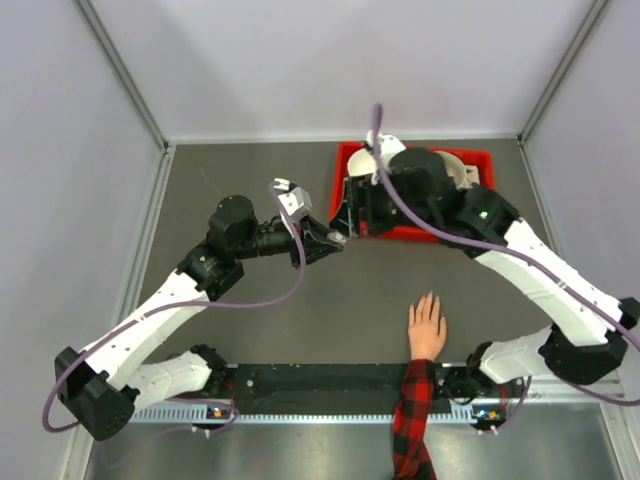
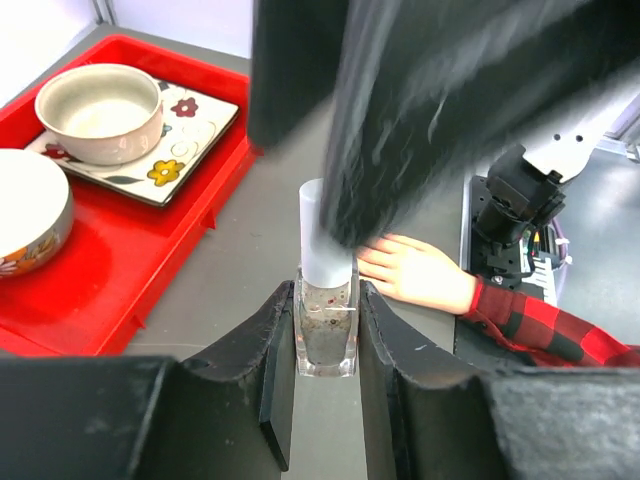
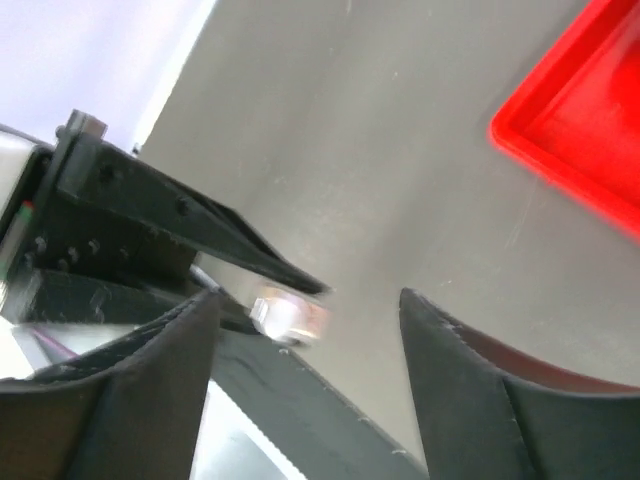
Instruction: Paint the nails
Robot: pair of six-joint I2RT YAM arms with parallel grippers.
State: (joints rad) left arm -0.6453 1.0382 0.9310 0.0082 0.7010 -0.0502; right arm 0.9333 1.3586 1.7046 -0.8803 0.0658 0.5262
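REMOTE DESK: On my screens, the left gripper [image 2: 327, 300] is clenched on a small glass bottle [image 2: 326, 335]. Its two black fingers press the bottle's sides, and the bottle stands upright with its white cap [image 2: 322, 245] on. The right gripper [image 3: 308, 300] hangs just above that cap, blurred in the left wrist view. Its own camera shows its jaws standing apart and released, the pale bottle a smear beyond the gap.

From the top camera I see both grippers meeting over the middle of the grey counter [image 1: 250, 320], just at the near-left corner of a red tray [image 2: 150, 250]. The tray holds a cream bowl [image 2: 100, 110] on a square flowered plate [image 2: 195, 125], with a second bowl [image 2: 25, 215] beside it.

The nails [image 1: 431, 299] are well apart from the bottle. They tip a hand [image 1: 427, 330] lying palm down on the counter near the arms' bases, toward the right arm's side, with the fingers pointing toward the tray. A red-and-black plaid sleeve [image 1: 413, 415] covers the wrist and runs off the near edge. The nails themselves look pale and unpainted.
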